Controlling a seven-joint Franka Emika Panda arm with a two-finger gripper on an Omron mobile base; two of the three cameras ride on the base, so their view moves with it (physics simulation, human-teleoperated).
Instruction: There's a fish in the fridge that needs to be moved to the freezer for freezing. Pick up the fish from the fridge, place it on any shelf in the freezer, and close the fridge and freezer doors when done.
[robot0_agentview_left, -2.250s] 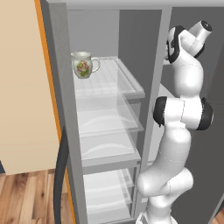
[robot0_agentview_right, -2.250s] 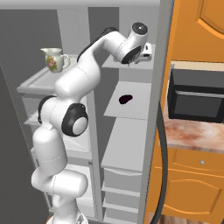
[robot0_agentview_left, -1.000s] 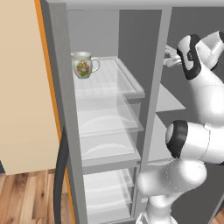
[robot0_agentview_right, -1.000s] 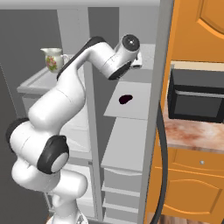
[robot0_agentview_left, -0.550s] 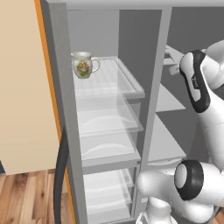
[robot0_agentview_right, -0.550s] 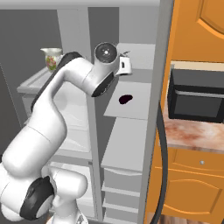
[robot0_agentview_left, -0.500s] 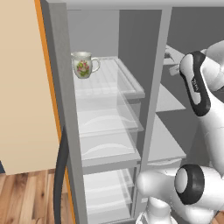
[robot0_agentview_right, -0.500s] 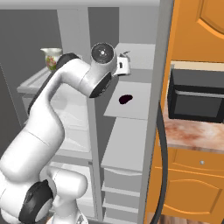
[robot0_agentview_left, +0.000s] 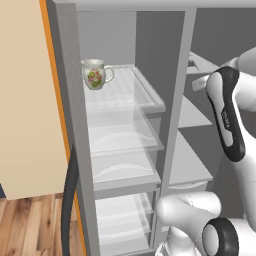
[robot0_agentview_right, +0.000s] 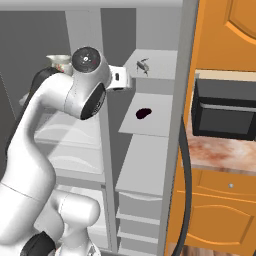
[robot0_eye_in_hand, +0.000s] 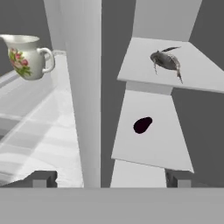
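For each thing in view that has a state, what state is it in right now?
fish: lying on the upper freezer shelf, not held.
tool: open, empty, back from the shelves.
mug: upright on the fridge's top glass shelf.
dark item: lying on the next freezer shelf down.
fridge: open.
freezer: open.
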